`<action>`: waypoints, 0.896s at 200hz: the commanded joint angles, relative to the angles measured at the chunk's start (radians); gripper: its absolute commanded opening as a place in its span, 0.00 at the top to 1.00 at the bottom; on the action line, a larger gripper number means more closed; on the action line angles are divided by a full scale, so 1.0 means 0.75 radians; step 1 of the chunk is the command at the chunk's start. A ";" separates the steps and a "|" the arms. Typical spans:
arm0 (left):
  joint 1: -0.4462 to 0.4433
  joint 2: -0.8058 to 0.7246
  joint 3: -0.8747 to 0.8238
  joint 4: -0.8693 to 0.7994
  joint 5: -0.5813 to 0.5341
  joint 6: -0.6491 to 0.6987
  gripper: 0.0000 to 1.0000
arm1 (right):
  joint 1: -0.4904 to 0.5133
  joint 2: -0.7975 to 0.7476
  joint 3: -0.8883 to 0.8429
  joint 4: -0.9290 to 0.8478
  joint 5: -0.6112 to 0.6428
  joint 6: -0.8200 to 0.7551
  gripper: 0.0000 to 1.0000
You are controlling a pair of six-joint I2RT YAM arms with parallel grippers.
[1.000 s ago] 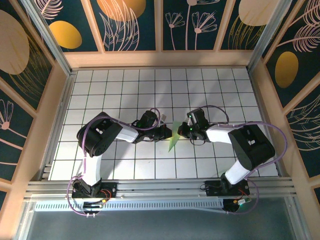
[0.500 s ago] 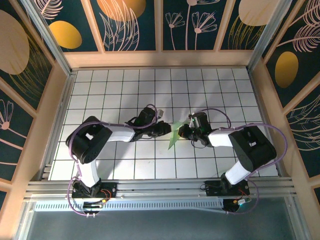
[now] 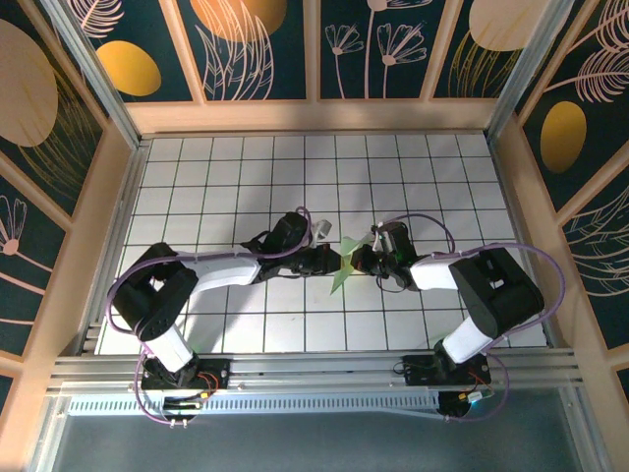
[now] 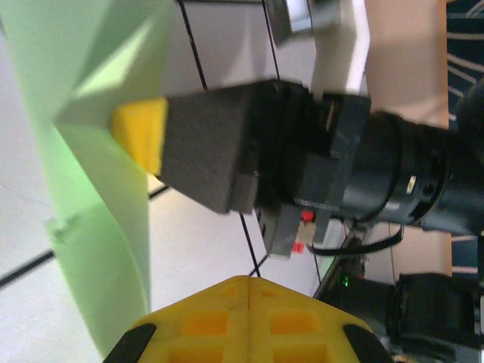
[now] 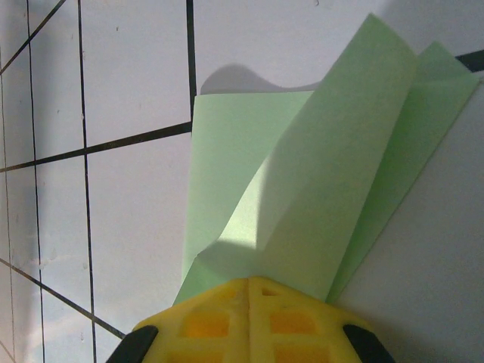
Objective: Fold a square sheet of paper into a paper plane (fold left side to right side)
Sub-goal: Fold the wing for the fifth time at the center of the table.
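paper plane (image 5: 318, 174) | lower end hidden under right gripper (image 5: 248, 284) | left wrist view blurred

Bright, even overhead light — soft shadows on the table (image 3: 226, 187), left wrist view blurred.

On my wrist cam: right hand (image 5: 248, 296) at bottom centre, yellow fingertips pressed together and pinching the paper plane (image 5: 318, 174). The light green paper comes up out of the grip in overlapping layers, with one flap lifted and curling to the upper right. White worktop (image 5: 136, 212) with black grid lines lies underneath.
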 commanded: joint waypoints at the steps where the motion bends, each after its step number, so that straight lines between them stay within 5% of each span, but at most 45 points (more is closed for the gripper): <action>1: -0.023 0.074 0.032 -0.042 0.036 -0.020 0.99 | -0.012 0.053 -0.049 -0.185 0.028 -0.003 1.00; 179: -0.042 0.250 0.015 -0.012 0.014 -0.034 0.99 | -0.010 0.055 -0.019 -0.228 0.032 -0.022 1.00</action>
